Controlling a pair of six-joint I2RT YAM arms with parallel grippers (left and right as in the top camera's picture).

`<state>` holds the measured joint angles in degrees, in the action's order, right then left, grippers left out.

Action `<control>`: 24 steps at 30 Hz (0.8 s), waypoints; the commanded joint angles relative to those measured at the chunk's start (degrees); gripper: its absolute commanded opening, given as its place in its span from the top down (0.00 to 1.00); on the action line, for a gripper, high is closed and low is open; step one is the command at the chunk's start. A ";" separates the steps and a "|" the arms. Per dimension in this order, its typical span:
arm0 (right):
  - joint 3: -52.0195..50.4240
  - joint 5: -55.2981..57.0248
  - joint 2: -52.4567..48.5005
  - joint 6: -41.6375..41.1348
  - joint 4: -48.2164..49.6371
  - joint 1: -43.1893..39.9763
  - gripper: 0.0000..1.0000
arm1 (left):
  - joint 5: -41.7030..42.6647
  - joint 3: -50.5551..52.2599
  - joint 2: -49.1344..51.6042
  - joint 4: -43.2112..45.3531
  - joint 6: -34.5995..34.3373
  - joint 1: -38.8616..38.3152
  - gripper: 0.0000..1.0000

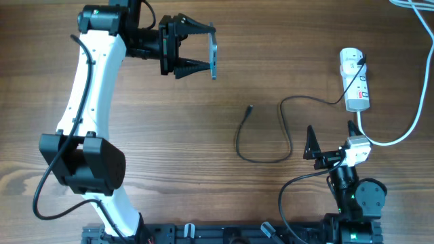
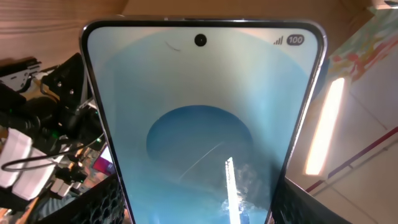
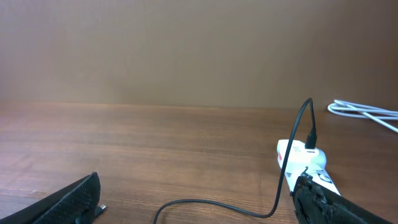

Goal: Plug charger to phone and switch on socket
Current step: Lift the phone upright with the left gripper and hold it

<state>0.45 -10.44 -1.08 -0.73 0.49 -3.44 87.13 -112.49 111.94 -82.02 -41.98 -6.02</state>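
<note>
My left gripper (image 1: pixel 203 49) is shut on the phone (image 1: pixel 213 54) and holds it on edge above the far middle of the table. In the left wrist view the phone (image 2: pixel 199 112) fills the frame, its blue-green screen lit, with my jaws (image 2: pixel 199 208) on its two long sides. The charger (image 1: pixel 288 132) is a thin black cable curling from the socket (image 1: pixel 354 81) to its free tip (image 1: pixel 250 108) at mid-table. My right gripper (image 1: pixel 331 139) is open and empty, below the socket. In the right wrist view the charger (image 3: pixel 217 202) lies between the jaws (image 3: pixel 199 208), with the socket (image 3: pixel 301 158) at right.
The socket's thick white cord (image 1: pixel 407 132) loops along the right edge of the table and also shows in the right wrist view (image 3: pixel 367 112). The wooden table (image 1: pixel 169 135) lies between the two arms.
</note>
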 commanded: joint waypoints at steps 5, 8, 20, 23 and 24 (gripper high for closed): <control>-0.15 0.35 -0.26 0.70 0.26 0.26 0.00 | 3.23 -0.90 -1.64 -0.11 -1.81 -0.07 0.32; -0.15 0.35 -0.26 0.68 0.26 0.26 0.00 | 3.23 -0.90 -1.64 -0.11 -1.81 -0.07 0.32; -0.15 0.79 -0.26 0.74 0.28 0.26 0.00 | 3.23 -0.90 -1.68 -0.11 -1.79 -0.07 0.32; -0.15 -4.44 -0.26 -4.31 1.01 0.26 0.00 | 3.23 -0.90 -1.68 -0.11 -1.79 -0.07 0.32; -0.15 -8.61 -0.26 -8.96 1.33 0.26 0.00 | 3.23 -0.90 -1.68 -0.11 -1.79 -0.07 0.32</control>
<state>0.45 -10.94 -1.08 -1.37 0.67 -3.46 87.13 -112.49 111.94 -82.11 -43.24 -6.04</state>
